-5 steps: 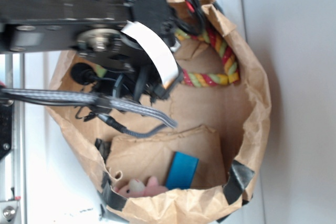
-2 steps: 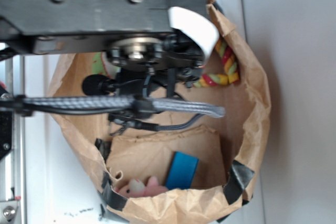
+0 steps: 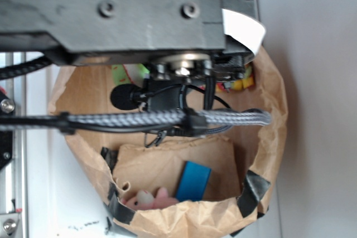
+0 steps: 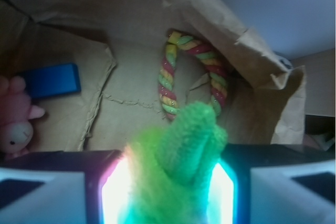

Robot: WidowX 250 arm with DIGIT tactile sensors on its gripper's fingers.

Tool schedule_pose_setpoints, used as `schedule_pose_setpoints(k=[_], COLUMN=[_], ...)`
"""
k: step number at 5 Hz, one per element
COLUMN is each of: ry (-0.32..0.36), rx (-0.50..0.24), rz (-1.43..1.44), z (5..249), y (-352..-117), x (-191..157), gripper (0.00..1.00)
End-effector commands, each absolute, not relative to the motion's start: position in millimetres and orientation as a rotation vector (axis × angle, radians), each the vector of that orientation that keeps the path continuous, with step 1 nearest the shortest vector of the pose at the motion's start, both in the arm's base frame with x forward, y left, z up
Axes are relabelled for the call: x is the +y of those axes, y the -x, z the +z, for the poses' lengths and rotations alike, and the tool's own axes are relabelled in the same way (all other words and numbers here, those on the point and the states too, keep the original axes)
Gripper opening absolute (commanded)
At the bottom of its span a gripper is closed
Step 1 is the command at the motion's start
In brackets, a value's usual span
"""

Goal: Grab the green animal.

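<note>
Wrist | pincer (image 4: 170,187) clamped on green animal (image 4: 181,166) | animal between fingers

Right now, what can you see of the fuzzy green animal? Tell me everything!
In the wrist view, the green animal is a fuzzy lime-green plush, squeezed between the two fingers of the gripper. A stubby rounded part pokes up; its face is hidden. It glows brightly at both sides, where it meets the pads. Behind it lies the brown paper bag's floor. In the exterior view only a green patch shows under the arm.
</note>
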State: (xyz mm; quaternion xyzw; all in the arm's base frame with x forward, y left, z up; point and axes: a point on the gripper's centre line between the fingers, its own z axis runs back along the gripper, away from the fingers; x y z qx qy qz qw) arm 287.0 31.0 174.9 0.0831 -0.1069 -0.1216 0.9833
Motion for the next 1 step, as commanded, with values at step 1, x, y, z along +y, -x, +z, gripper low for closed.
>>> schedule_pose_setpoints(k=[1], ry=[-0.174], rx=[-0.289], rz=[-0.278], z=[189.5], y=[-298.4], x=[17.2], gripper=[0.00])
